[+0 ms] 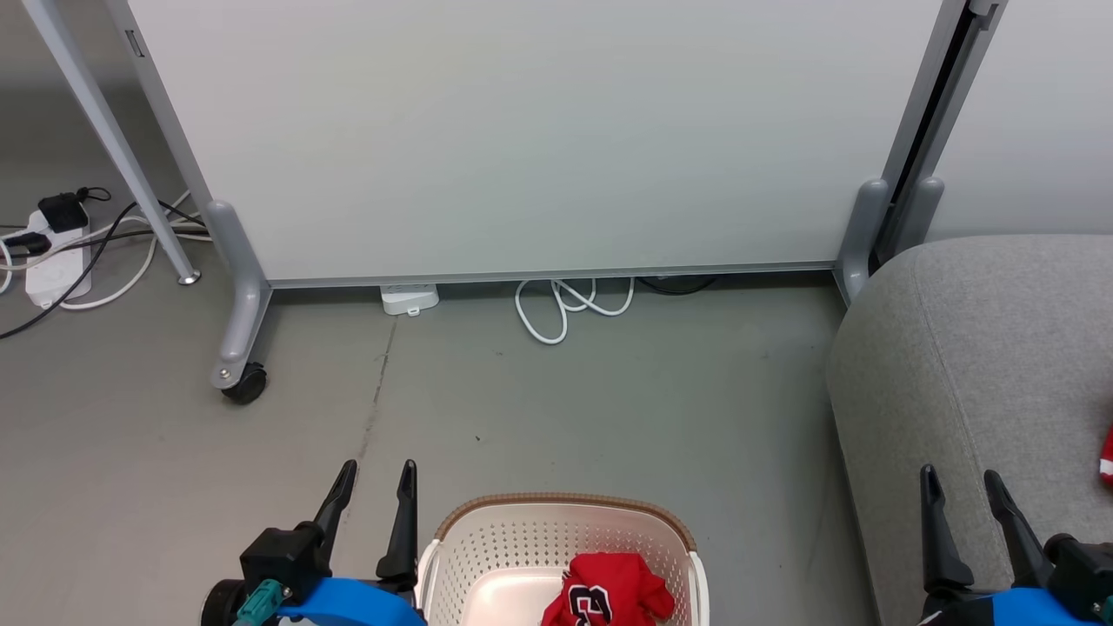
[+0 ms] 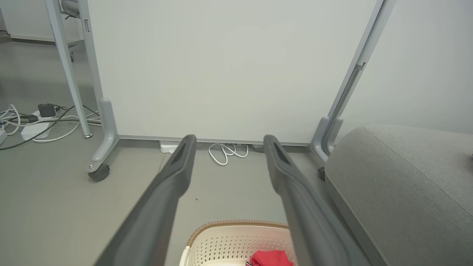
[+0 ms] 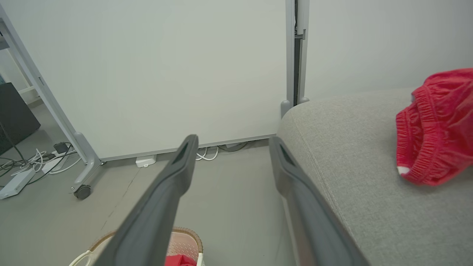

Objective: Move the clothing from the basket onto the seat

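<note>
Both open and empty, left hand (image 1: 379, 467) beside basket (image 1: 565, 501) with red clothing (image 1: 609, 589), right hand (image 1: 960, 472) over seat (image 1: 974, 348)

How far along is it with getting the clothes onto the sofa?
Done: one red garment lies on the grey seat. In hand: nothing; left gripper and right gripper are open, empty. Left: the logo garment sits in the basket.

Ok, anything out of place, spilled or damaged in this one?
Nothing stands out. One red garment lies crumpled in the basket; a second garment rests on the seat. A white cable lies looped on the floor under the partition, untidy but away from the basket. The left gripper and right gripper are open and empty.
</note>
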You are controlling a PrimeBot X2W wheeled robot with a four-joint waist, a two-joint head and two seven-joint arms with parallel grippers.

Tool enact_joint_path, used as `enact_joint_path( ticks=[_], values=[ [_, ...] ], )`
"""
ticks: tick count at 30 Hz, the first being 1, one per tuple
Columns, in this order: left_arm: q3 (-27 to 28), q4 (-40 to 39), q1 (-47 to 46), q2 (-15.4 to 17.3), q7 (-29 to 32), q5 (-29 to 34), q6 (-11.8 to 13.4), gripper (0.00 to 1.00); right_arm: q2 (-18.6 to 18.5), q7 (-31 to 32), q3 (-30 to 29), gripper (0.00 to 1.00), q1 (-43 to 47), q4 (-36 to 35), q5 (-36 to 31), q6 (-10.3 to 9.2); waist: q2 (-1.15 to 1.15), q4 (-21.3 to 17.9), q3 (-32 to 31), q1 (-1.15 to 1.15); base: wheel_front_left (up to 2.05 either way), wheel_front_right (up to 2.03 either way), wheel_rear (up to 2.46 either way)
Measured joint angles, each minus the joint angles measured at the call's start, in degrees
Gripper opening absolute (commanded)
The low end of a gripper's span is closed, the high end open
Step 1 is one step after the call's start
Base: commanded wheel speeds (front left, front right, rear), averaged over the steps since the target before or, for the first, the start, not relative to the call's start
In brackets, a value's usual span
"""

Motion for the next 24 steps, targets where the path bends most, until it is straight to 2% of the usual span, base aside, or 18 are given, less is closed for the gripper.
enact_joint_path(
  ticks=[15,24],
  values=[
    [-1.92,1.51,-0.06,-0.16,0.00,-0.51,0.00,1.00,0.00,0.60,0.76,1.00,-0.23,-1.97,-0.69,0.00,0.00,-1.80,1.66,0.01,0.00,0.00,0.00],
    [-5.65,7.61,-3.84,-0.22,0.00,0.44,0.00,1.00,0.01,1.62,3.53,1.00,-3.66,-5.88,-1.91,0.00,0.00,-5.00,7.17,0.01,0.00,0.00,0.00]
  ],
)
